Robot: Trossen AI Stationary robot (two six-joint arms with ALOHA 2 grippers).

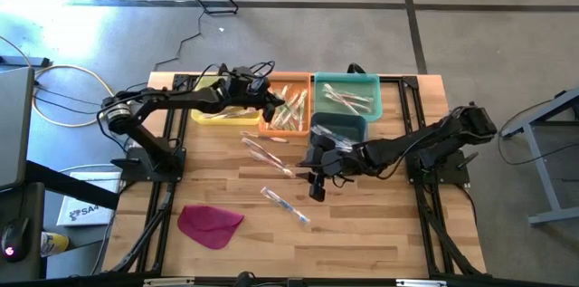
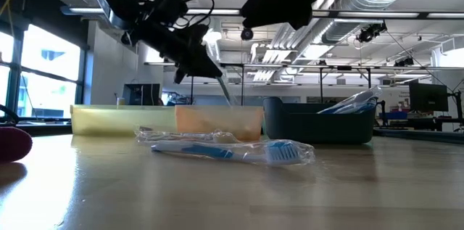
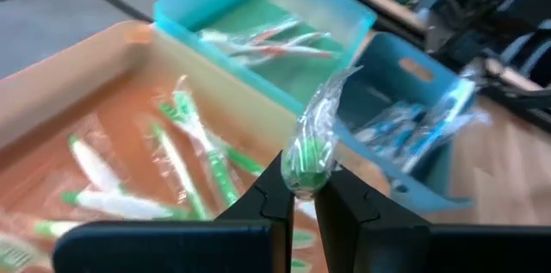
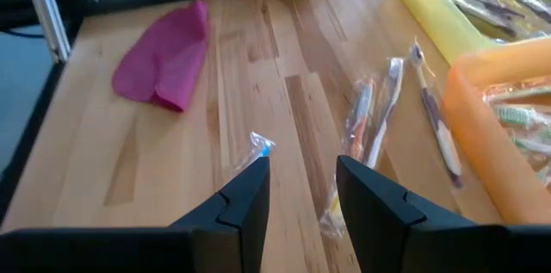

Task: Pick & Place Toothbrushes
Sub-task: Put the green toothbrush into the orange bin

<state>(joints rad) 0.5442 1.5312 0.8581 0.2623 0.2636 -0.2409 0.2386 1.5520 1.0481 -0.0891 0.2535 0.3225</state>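
1. Nearest the low camera, a blue-handled toothbrush in a clear glossy wrapper (image 2: 232, 150) is seen lying flat on the pale wooden tabletop (image 2: 232, 201), well in front of the bins.
2. A green-handled wrapped toothbrush (image 3: 310, 148) is gripped by the left tool (image 3: 300, 191), whose fingers are closed on it; the tool is held above the orange plastic bin (image 1: 285, 110).
3. More green-handled wrapped toothbrushes (image 3: 185, 157) are held in that orange bin.
4. The right tool (image 4: 297, 183) is held high over the tabletop with its fingers parted and nothing between them; the blue-handled toothbrush's tip shows just beside one finger (image 4: 245, 195).
5. Several loose wrapped toothbrushes (image 4: 387, 109) are spread on the tabletop beside the orange bin.
6. A yellow bin (image 1: 213, 110), a teal bin (image 1: 348, 95) and a dark blue bin (image 1: 339, 126) are placed around the orange one.
7. A flat magenta cloth-like piece (image 1: 210, 224) is laid near the tabletop's front left.
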